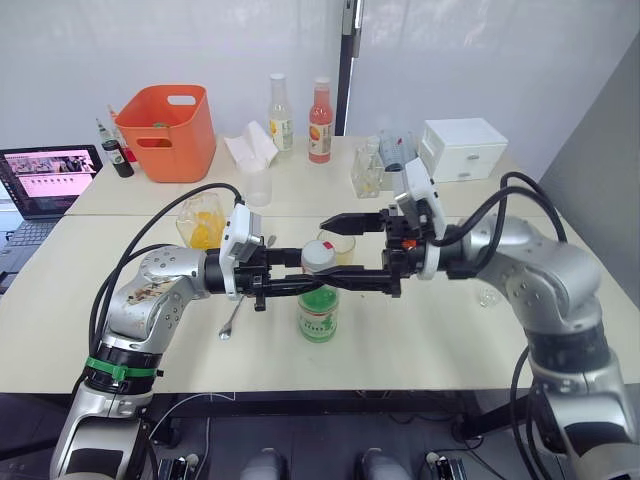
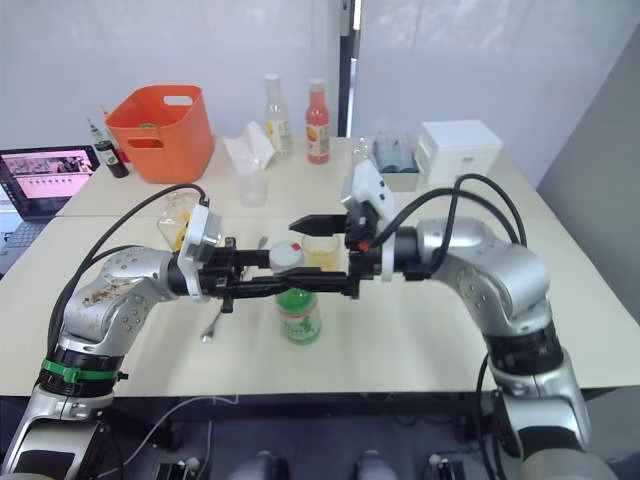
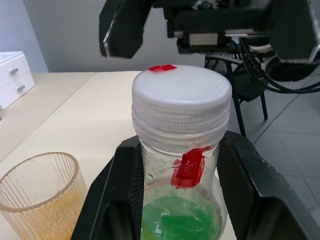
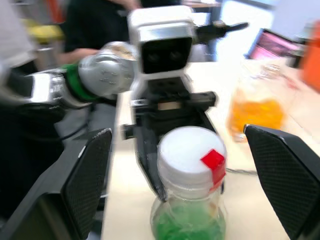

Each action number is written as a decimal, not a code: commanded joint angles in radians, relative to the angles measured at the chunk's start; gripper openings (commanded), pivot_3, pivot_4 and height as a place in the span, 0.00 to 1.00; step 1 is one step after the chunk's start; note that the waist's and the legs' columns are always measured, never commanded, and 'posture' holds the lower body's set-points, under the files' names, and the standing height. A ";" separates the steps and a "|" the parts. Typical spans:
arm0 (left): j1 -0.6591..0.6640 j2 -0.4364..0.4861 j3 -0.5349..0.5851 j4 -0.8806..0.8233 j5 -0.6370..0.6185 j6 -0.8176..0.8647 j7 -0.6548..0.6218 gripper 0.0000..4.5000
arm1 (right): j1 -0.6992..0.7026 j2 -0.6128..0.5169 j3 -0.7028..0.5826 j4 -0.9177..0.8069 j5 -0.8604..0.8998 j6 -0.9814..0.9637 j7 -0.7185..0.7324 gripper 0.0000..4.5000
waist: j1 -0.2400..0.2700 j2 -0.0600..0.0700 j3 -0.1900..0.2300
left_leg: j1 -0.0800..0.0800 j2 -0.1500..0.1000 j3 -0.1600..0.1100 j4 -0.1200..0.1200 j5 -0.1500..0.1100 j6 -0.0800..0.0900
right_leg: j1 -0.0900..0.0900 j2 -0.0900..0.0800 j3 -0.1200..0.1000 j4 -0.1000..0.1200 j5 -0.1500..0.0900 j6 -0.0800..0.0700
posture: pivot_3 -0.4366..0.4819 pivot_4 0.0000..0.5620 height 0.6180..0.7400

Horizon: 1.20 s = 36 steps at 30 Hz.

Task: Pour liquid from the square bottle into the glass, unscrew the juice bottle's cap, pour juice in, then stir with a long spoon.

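The juice bottle (image 1: 318, 312) stands upright near the table's front, half full of green liquid, with a white cap (image 3: 181, 95) on it. My left gripper (image 1: 316, 283) is shut on its neck just under the cap. My right gripper (image 1: 328, 254) is open and comes from the opposite side, one finger behind the cap and one in front, not touching it. Just behind the bottle is the ribbed glass (image 1: 343, 246) holding a little yellow liquid. The square bottle (image 1: 202, 222) with orange liquid stands to the left. The long spoon (image 1: 232, 318) lies on the table under my left forearm.
At the back stand an orange bin (image 1: 168, 130), two tall bottles (image 1: 320, 120), a clear plastic cup (image 1: 257, 187), a white drawer box (image 1: 462, 148) and small dark bottles (image 1: 118, 155). A laptop (image 1: 45, 180) sits at the far left.
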 commanded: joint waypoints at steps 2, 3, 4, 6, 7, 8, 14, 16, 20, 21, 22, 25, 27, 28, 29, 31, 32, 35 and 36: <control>0.003 0.007 -0.023 0.012 0.020 0.010 -0.006 0.36 | 0.021 0.089 -0.110 -0.173 0.066 0.199 -0.334 0.99 | 0.000 0.000 0.000 | 0.000 0.000 0.000 0.000 0.000 0.000 | 0.000 0.000 0.000 0.000 0.000 0.000 | 0.48 0.27 0.79; 0.000 0.007 -0.025 0.015 0.020 0.010 -0.008 0.36 | 0.026 0.102 -0.107 -0.202 0.070 0.232 -0.376 0.99 | 0.000 0.000 0.000 | 0.000 0.000 0.000 0.000 0.000 0.000 | 0.000 0.000 0.000 0.000 0.000 0.000 | 0.48 0.27 0.79; -0.002 0.007 -0.026 0.017 0.020 0.010 -0.009 0.36 | 0.028 0.112 -0.106 -0.224 0.077 0.259 -0.408 0.99 | 0.000 0.000 0.000 | 0.000 0.000 0.000 0.000 0.000 0.000 | 0.000 0.000 0.000 0.000 0.000 0.000 | 0.48 0.27 0.79; -0.007 0.006 -0.028 0.021 0.021 0.010 -0.012 0.36 | 0.032 0.141 -0.111 -0.259 0.103 0.305 -0.464 0.99 | 0.000 0.000 0.000 | 0.000 0.000 0.000 0.000 0.000 0.000 | 0.000 0.000 0.000 -0.001 0.000 0.000 | 0.48 0.27 0.79; -0.010 0.005 -0.029 0.024 0.021 0.009 -0.014 0.36 | 0.032 0.153 -0.118 -0.267 0.116 0.324 -0.488 0.99 | 0.000 0.000 0.000 | 0.000 0.000 0.000 0.000 0.000 0.000 | 0.000 0.000 0.000 -0.001 0.000 0.000 | 0.48 0.27 0.79; -0.012 0.005 -0.029 0.026 0.021 0.010 -0.015 0.36 | 0.032 0.159 -0.121 -0.273 0.120 0.341 -0.509 0.99 | 0.000 0.000 0.000 | 0.000 0.000 0.000 0.000 0.000 0.000 | 0.000 0.000 0.000 -0.001 0.000 0.000 | 0.48 0.27 0.79; -0.018 0.003 -0.033 0.032 0.020 0.008 -0.021 0.36 | 0.033 0.175 -0.114 -0.275 0.137 0.369 -0.558 0.99 | -0.001 0.000 0.000 | 0.000 0.000 0.000 0.000 0.000 0.000 | 0.000 0.000 0.000 -0.001 0.000 0.000 | 0.48 0.27 0.79; -0.018 0.003 -0.033 0.032 0.020 0.008 -0.021 0.36 | 0.033 0.178 -0.113 -0.274 0.137 0.371 -0.565 0.99 | -0.001 0.000 0.000 | 0.000 0.000 0.000 0.000 0.000 0.000 | 0.000 0.001 0.000 -0.001 0.000 0.000 | 0.48 0.27 0.79; -0.019 0.006 -0.033 0.033 0.020 0.009 -0.022 0.36 | 0.035 0.178 -0.109 -0.273 0.139 0.372 -0.570 0.99 | -0.001 0.000 0.000 | 0.000 0.000 0.000 0.000 0.000 0.000 | 0.000 0.001 0.000 -0.001 0.000 0.000 | 0.48 0.27 0.79; -0.019 0.006 -0.033 0.033 0.020 0.009 -0.022 0.36 | 0.036 0.177 -0.108 -0.273 0.139 0.372 -0.570 0.94 | -0.001 0.000 0.000 | 0.000 0.000 0.000 0.000 0.000 0.000 | 0.000 0.001 0.000 -0.001 0.000 0.000 | 0.48 0.27 0.79; -0.019 0.007 -0.033 0.033 0.020 0.010 -0.022 0.36 | 0.035 0.177 -0.106 -0.272 0.138 0.371 -0.570 0.88 | -0.001 0.000 0.000 | 0.000 0.000 0.000 0.000 0.000 0.000 | 0.000 0.001 0.000 -0.001 0.000 0.000 | 0.48 0.27 0.79; -0.015 0.010 -0.031 0.027 0.018 0.012 -0.022 0.36 | 0.038 0.175 -0.103 -0.274 0.141 0.371 -0.572 0.65 | -0.002 0.000 0.000 | 0.000 0.000 0.000 0.000 0.000 0.000 | 0.000 0.001 0.000 -0.001 0.000 0.000 | 0.48 0.27 0.79; -0.013 0.012 -0.030 0.024 0.017 0.013 -0.022 0.36 | 0.040 0.172 -0.099 -0.274 0.146 0.369 -0.574 0.53 | -0.002 0.000 0.000 | 0.000 0.000 0.000 0.000 0.000 0.000 | 0.000 0.001 0.000 -0.001 0.000 0.000 | 0.48 0.27 0.79; -0.013 0.013 -0.030 0.024 0.017 0.014 -0.022 0.36 | 0.040 0.172 -0.097 -0.273 0.147 0.367 -0.576 0.45 | -0.002 0.000 0.000 | 0.000 0.000 0.000 0.000 0.000 0.000 | 0.000 0.001 0.000 -0.001 0.000 0.000 | 0.48 0.27 0.79; -0.012 0.013 -0.030 0.024 0.017 0.014 -0.022 0.36 | 0.042 0.172 -0.096 -0.272 0.147 0.362 -0.576 0.38 | -0.002 0.000 0.000 | 0.000 0.000 0.000 0.000 0.000 0.000 | 0.001 0.001 0.000 -0.001 0.000 0.000 | 0.48 0.27 0.79; -0.010 0.015 -0.030 0.022 0.017 0.014 -0.023 0.36 | 0.046 0.173 -0.093 -0.270 0.142 0.351 -0.575 0.38 | -0.002 0.000 0.000 | 0.000 0.000 0.000 0.000 0.000 0.000 | 0.001 0.001 0.000 -0.002 0.000 0.000 | 0.48 0.27 0.79; -0.008 0.016 -0.029 0.020 0.016 0.015 -0.023 0.36 | 0.048 0.174 -0.092 -0.270 0.138 0.342 -0.573 0.38 | -0.002 0.000 0.000 | 0.000 0.000 0.000 0.000 0.000 0.000 | 0.000 0.001 0.000 -0.002 0.000 0.000 | 0.48 0.27 0.79; -0.002 0.019 -0.028 0.013 0.015 0.017 -0.022 0.36 | 0.054 0.156 -0.079 -0.243 0.116 0.283 -0.521 0.38 | -0.002 0.000 0.000 | 0.000 0.000 0.000 0.000 0.000 0.000 | 0.000 0.001 0.000 -0.002 0.000 0.000 | 0.48 0.27 0.79; 0.000 0.020 -0.028 0.011 0.015 0.018 -0.022 0.36 | 0.054 0.136 -0.069 -0.221 0.105 0.244 -0.468 0.38 | -0.002 0.000 0.000 | 0.000 0.000 0.000 0.000 0.000 0.000 | 0.000 0.001 0.000 -0.002 0.000 0.000 | 0.48 0.27 0.79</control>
